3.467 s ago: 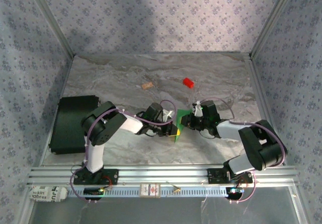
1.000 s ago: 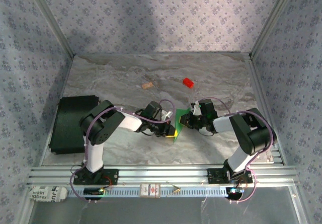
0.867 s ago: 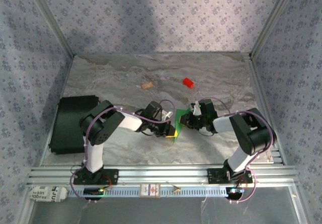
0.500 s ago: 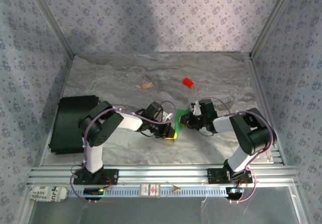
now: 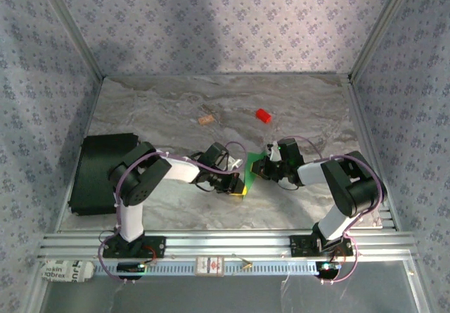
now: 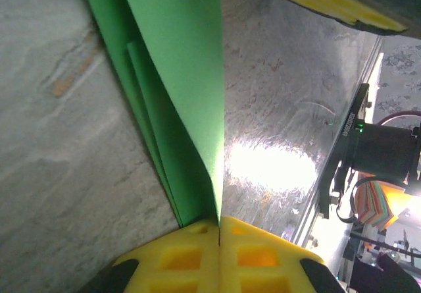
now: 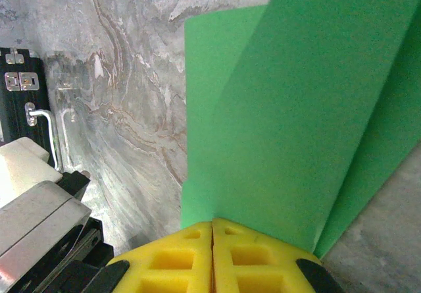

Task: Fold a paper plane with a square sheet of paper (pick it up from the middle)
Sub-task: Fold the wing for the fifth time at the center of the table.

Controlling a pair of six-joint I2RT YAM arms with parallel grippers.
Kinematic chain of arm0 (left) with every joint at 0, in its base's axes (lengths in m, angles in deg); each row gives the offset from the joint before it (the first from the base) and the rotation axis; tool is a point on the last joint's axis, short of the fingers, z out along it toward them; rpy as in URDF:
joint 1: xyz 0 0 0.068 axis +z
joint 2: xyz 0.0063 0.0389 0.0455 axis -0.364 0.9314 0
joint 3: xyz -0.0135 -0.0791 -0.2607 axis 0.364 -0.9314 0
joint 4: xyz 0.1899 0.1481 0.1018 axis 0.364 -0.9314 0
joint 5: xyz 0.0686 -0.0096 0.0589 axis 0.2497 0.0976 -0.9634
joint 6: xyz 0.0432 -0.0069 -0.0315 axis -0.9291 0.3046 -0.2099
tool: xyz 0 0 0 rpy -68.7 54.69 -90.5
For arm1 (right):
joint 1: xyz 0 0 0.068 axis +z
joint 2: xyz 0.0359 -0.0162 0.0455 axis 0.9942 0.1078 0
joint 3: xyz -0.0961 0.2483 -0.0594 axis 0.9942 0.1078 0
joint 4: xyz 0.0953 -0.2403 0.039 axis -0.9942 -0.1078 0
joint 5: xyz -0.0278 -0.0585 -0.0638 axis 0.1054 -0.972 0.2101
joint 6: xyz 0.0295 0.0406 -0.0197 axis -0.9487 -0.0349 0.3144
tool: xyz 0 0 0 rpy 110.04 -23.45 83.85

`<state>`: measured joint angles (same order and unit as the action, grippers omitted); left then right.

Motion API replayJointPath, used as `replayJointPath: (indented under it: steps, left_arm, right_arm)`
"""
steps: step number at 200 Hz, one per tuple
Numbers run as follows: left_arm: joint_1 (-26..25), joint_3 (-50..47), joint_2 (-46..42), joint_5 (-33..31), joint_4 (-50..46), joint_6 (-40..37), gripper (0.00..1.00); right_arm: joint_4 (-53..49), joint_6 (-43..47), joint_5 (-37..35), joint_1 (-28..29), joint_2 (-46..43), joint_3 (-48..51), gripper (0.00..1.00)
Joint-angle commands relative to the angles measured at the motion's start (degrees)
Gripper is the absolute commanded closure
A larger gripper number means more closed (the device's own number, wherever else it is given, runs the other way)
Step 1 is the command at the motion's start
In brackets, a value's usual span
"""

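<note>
Over the table (image 5: 162, 109), left pincer (image 6: 218, 230) and right pincer (image 7: 212, 230) are pinching the square sheet of paper (image 7: 296, 108), likely to align its layers.

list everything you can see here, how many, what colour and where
sheet of paper: one, bright green, partly folded, mid-table, pinched from both sides
block: one, red, on the table beyond the paper
cork-like piece: one, tan, left of the block
case: one, black, left side of the table
table: one, grey marbled
left gripper: one, yellow pads, shut on the paper
right gripper: one, yellow pads, shut on the paper
</note>
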<state>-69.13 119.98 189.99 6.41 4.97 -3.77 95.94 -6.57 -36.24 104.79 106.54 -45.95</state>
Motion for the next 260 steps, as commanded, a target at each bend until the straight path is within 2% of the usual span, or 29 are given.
replayJointPath:
  steps: [1, 17, 40, 76, 111, 137, 156, 169, 203, 213, 220, 232, 241, 260]
  left_arm:
    - [-0.9, -2.0, -0.2, -1.0, -9.2, -1.8, 1.00]
    - [-0.9, -2.4, -0.6, -1.8, -9.6, -2.0, 0.90]
    - [-1.0, -2.3, -0.7, -1.9, -10.0, -2.3, 0.84]
    - [-1.0, -2.2, -0.7, -1.9, -10.3, -2.6, 1.00]
    - [-1.0, -2.7, -1.2, -2.2, -10.6, -2.8, 1.00]
    - [-1.1, -2.9, -1.5, -1.7, -10.9, -2.9, 0.91]
    - [-1.1, -3.3, -1.7, -1.8, -10.8, -3.0, 0.94]
    - [-1.1, -3.4, -2.0, -1.9, -10.9, -2.9, 1.00]
    - [-1.2, -3.9, -2.3, -1.6, -10.8, -2.9, 1.00]
    - [-1.2, -4.1, -2.5, -1.6, -10.9, -2.8, 0.89]
    - [-1.2, -4.2, -2.7, -1.6, -10.8, -2.9, 0.88]
    - [-1.2, -4.4, -2.7, -1.2, -10.5, -2.8, 0.92]
    - [-1.2, -4.4, -2.6, -0.9, -10.5, -2.8, 1.00]
    - [-1.2, -4.7, -2.6, -0.6, -10.1, -2.6, 1.00]
  right_arm:
    - [-6.8, 0.1, -6.1, -0.3, 1.3, 1.1, 0.91]
    - [-6.9, 0.1, -6.2, -0.4, 1.4, 1.2, 0.91]
    - [-6.9, 0.1, -6.1, -0.3, 1.4, 1.1, 0.91]
    - [-6.9, 0.2, -6.1, -0.3, 1.3, 1.1, 0.91]
    - [-6.9, 0.1, -6.3, -0.4, 1.3, 1.3, 0.91]
    - [-6.9, 0.1, -6.3, -0.5, 1.3, 1.4, 0.91]
    - [-6.9, 0.2, -6.4, -0.5, 1.3, 1.5, 0.91]
    - [-6.9, 0.1, -6.3, -0.4, 1.2, 1.5, 0.91]
    - [-6.9, 0.1, -6.5, -0.5, 1.2, 1.5, 0.91]
    - [-7.0, -0.1, -6.7, -0.5, 1.2, 1.6, 0.91]
    - [-6.9, -0.1, -6.8, -0.5, 1.2, 1.6, 0.91]
    - [-6.9, -0.2, -6.9, -0.5, 1.3, 1.7, 0.91]
    - [-6.9, -0.2, -7.0, -0.5, 1.3, 1.8, 0.91]
    - [-6.9, -0.2, -7.1, -0.5, 1.2, 1.9, 0.91]
